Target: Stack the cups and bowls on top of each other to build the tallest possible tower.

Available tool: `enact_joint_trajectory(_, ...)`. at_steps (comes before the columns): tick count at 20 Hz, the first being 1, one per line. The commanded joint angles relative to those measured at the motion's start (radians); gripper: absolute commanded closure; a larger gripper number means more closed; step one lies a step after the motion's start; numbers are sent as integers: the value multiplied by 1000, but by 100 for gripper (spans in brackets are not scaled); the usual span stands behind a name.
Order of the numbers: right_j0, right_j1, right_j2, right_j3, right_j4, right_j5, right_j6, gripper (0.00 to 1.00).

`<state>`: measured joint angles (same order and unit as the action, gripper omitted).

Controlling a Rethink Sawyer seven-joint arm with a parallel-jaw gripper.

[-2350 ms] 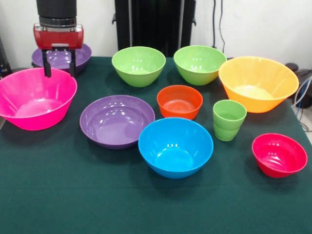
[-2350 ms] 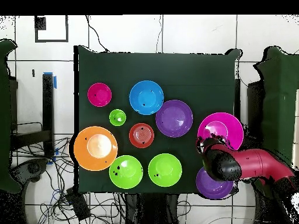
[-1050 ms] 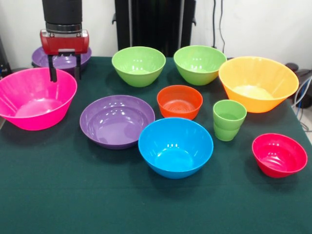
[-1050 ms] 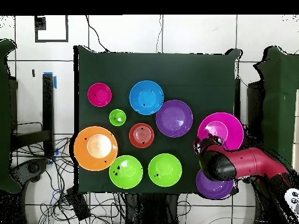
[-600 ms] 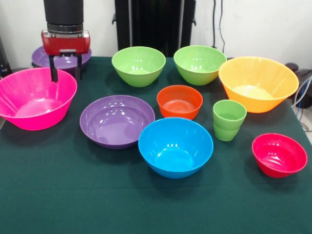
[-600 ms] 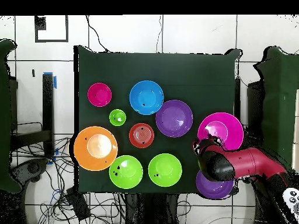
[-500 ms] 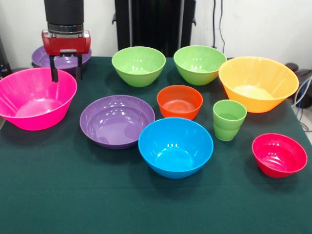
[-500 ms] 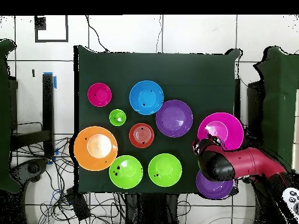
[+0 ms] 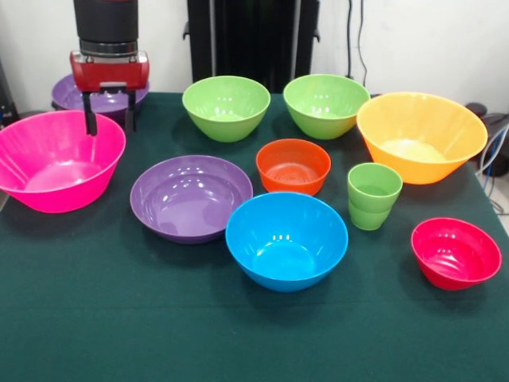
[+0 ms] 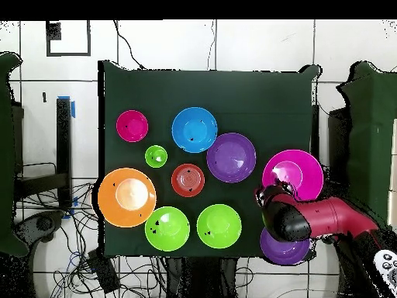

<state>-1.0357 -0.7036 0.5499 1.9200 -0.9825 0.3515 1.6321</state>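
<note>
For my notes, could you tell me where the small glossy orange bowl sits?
In the front view the small orange bowl stands mid-table, between the purple bowl and the green cups.

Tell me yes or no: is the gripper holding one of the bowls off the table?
No. The gripper hangs with its fingers apart and empty by the far rim of the hot-pink bowl, which sits on the table.

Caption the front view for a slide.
Open gripper hovers over the hot-pink bowl's far rim; nine bowls and stacked cups await.
</note>
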Motion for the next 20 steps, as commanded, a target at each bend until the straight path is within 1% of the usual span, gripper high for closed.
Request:
enact_joint_trajectory(1, 51, 39, -52, 3, -101, -76, 22, 0)
enact_joint_trajectory(6, 37, 76, -41, -30, -86, -51, -27, 0)
enact_joint_trajectory(10, 38, 83, -52, -27, -90, -74, -17, 0)
enact_joint_trajectory(20, 43, 100, -64, -37, -86, -94, -15, 0)
